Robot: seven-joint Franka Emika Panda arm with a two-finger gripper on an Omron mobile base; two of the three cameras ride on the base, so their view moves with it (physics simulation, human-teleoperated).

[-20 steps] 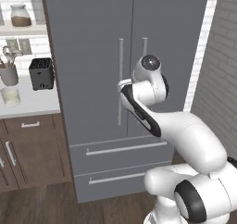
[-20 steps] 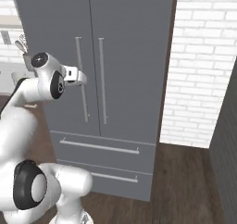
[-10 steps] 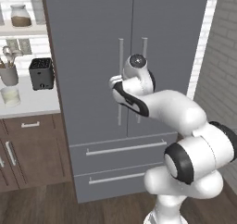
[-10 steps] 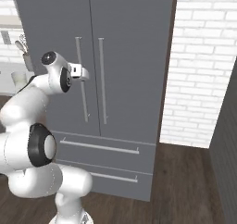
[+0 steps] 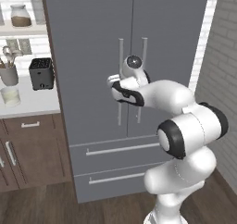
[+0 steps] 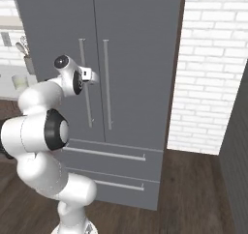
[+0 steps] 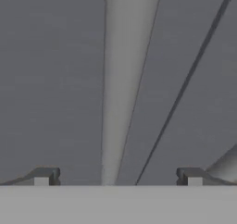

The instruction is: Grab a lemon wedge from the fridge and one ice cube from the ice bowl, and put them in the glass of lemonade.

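Observation:
The tall grey fridge [image 5: 92, 33] [image 6: 140, 35] stands shut, so the lemon wedge is hidden. My gripper [image 5: 114, 82] [image 6: 92, 76] [image 7: 118, 176] is open at the left door's slim silver handle [image 5: 121, 65] [image 6: 85, 97]. In the hand view that handle [image 7: 125, 79] runs up between my two fingertips [image 7: 44, 176], which stand wide apart on either side of it. The door seam [image 7: 185, 84] slants to its right. The glass of lemonade [image 5: 10, 97] [image 6: 19, 81] sits on the white counter to the left. The ice bowl is out of view.
On the counter [image 5: 28, 105] stand a black toaster [image 5: 41, 73] and a grey utensil cup [image 5: 8, 73]. A jar [image 5: 21, 15] rests on the shelf above. Brown cabinets [image 5: 28, 149] lie below, a white brick wall [image 6: 213, 83] is right of the fridge, and two drawers [image 5: 115, 163] sit under the doors.
The arm has stretched forward and to the left, bringing the gripper from in front of the doors up to the left door's handle. The fridge stays shut.

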